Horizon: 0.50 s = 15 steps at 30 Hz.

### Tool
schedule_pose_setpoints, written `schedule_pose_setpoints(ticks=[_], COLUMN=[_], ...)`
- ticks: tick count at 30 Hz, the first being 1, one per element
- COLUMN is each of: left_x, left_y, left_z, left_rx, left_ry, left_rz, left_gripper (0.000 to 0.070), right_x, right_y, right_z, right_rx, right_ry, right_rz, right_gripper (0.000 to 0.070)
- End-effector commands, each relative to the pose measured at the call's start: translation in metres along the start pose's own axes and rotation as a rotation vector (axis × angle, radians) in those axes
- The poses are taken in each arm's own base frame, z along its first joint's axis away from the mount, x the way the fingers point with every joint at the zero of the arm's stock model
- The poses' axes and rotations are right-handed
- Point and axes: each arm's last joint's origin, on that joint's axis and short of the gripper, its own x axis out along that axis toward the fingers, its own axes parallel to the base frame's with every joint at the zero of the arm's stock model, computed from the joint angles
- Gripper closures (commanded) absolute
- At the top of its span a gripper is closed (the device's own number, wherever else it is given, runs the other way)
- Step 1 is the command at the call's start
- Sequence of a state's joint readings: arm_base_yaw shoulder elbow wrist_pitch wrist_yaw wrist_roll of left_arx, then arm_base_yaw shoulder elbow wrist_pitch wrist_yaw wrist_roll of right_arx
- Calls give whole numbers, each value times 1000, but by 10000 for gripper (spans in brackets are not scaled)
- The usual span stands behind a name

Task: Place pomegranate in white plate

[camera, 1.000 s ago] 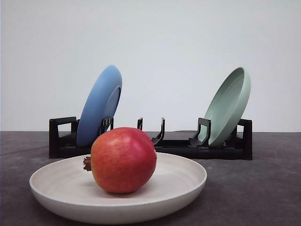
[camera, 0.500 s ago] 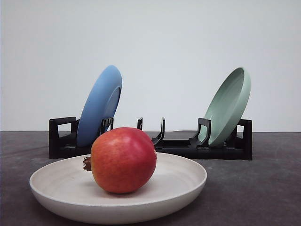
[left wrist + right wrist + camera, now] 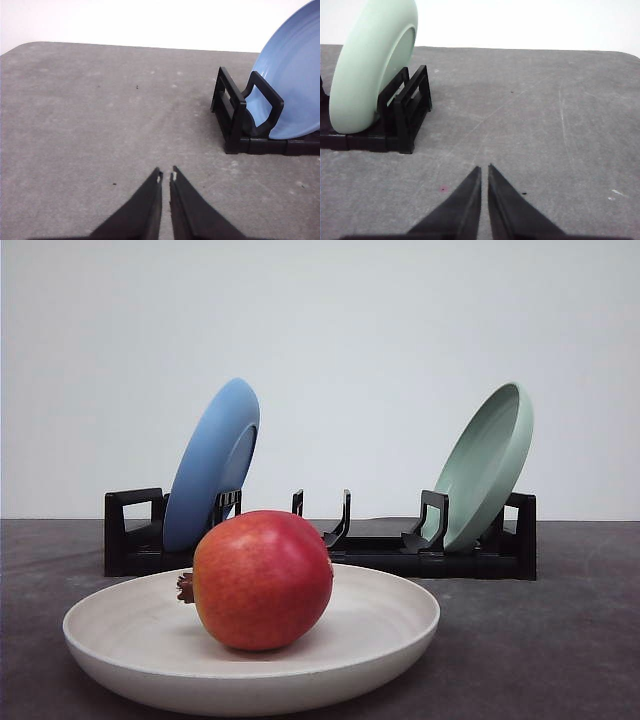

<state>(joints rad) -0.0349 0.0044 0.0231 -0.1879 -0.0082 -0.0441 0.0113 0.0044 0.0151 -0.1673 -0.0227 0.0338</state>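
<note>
Pomegranate (image 3: 262, 580) sits in the white plate (image 3: 385, 625), resting on the plate floor about at its centre, crown nub pointing to 9 o'clock in the front view. The raised rim wraps all round the fruit, so a round fruit set here has nowhere to roll; judged from this, the placement looks complete. Plate lies flat on the grey table (image 3: 560, 640) at 6 o'clock of the front view. Behind it, toward 12 o'clock, a black rack (image 3: 380, 555) holds two other plates on edge: blue plate (image 3: 212, 465) at the 10 o'clock end, pale green plate (image 3: 487, 465) at the 2 o'clock end, both leaning in their slots, which keeps them clear of the work area. Middle slots of the rack are bare. Left gripper (image 3: 166, 176): fingers drawn together, tips nearly touching, nothing between them, over bare table beside the blue-plate end of the rack. Right gripper (image 3: 484, 169): likewise closed and holding nothing, over bare table beside the green-plate end. Both sit well apart from the fruit, which fits arms parked out of the way. No risk seen to the fruit as it lies.
</note>
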Motion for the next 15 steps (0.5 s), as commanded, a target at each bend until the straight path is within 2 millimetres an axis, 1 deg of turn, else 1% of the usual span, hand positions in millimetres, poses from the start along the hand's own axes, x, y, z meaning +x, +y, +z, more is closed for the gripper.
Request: schedule_pose_setpoints(ticks=[1,15], left_x=[1,1], left_y=[0,0], left_z=[-4,-4], left_rx=[8,8], left_ry=[12,12], left_rz=[1,1], left_gripper=[694,694], right_x=[0,0], right_y=[0,0], right_z=[0,0], right_rx=[11,11], right_ry=[-6,-6], right_rz=[-2,-2], right_gripper=[683,683])
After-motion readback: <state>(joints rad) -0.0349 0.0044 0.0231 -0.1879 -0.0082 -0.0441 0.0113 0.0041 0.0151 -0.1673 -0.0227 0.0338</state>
